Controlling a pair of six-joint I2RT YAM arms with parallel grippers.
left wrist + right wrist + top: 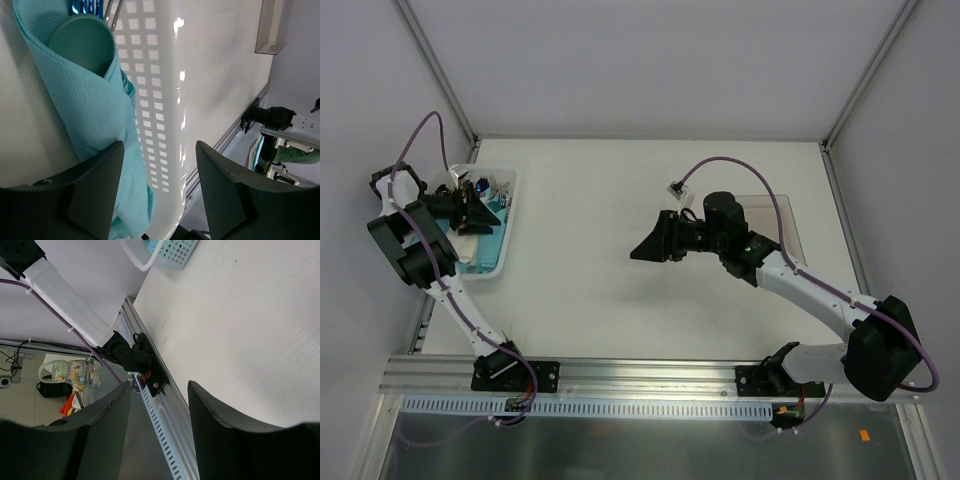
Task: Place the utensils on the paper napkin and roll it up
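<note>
At the far left of the table sits a white plastic basket with little square holes [508,240], and the left claw [160,192] is down inside it. Its two dark fingers [95,190] stand about half apart with nothing between them. Just beside one finger lies a rolled bundle of teal dotted paper [85,105] with a round teal plastic end poking out. The thin blue plastic utensils [86,6] peek in at the top edge. The flat teal paper napkin cannot be picked out for sure, though teal paper shows in the basket. This looks like the very last step: the rolled bundle has just been put down in the basket. Next, the left claw likely lifts out of the basket empty. Over the middle of the white table [590,200] the right claw [645,248] hangs in the air, half open and holding nothing. At the far right lies a clear flat plastic tray [788,215].
</note>
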